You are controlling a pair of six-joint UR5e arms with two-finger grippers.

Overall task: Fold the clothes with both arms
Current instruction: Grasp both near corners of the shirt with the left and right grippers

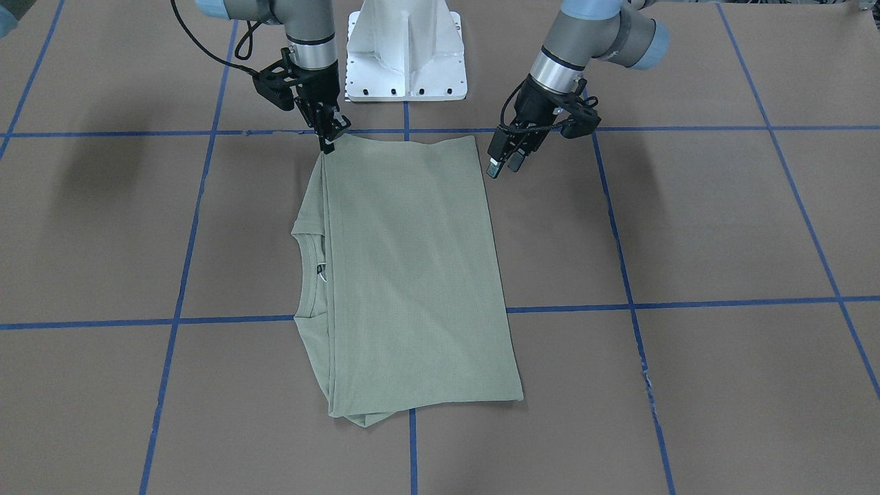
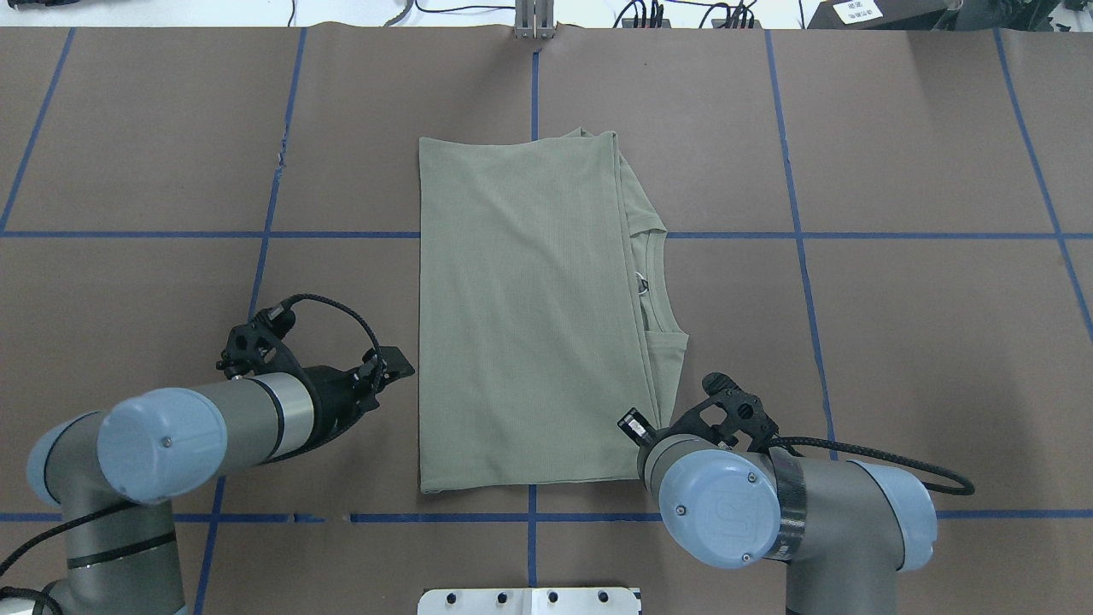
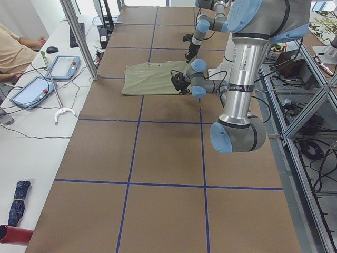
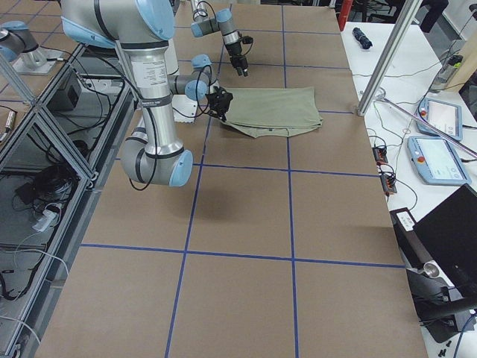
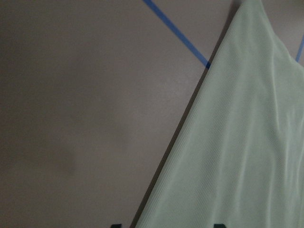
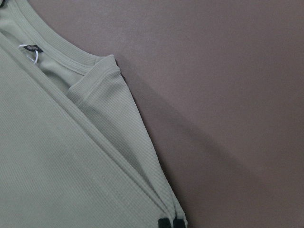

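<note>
One folded shirt [image 1: 412,275], right hand [image 1: 328,142] pinching corner

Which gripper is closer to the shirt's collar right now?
Right. The right gripper pinches a corner of the shirt on the collar side; the left gripper hangs open off the opposite edge, clear of the cloth.

Shirt [image 2: 521,316]: sage-green ribbed knit, folded to flat upright rectangle, sleeves tucked under, centre of table. Crew neck [image 1: 309,275] protrudes at robot's-right edge; black neck label [image 6: 32,48], white loop.
Left arm [image 2: 213,427]: silver-grey, pale blue caps; left gripper [image 1: 504,165] fingers parted, just beside shirt's near-left corner, off cloth.
Right arm [image 2: 751,504]: same build; right gripper [image 1: 328,143] pinched on shirt's near-right corner.
</note>
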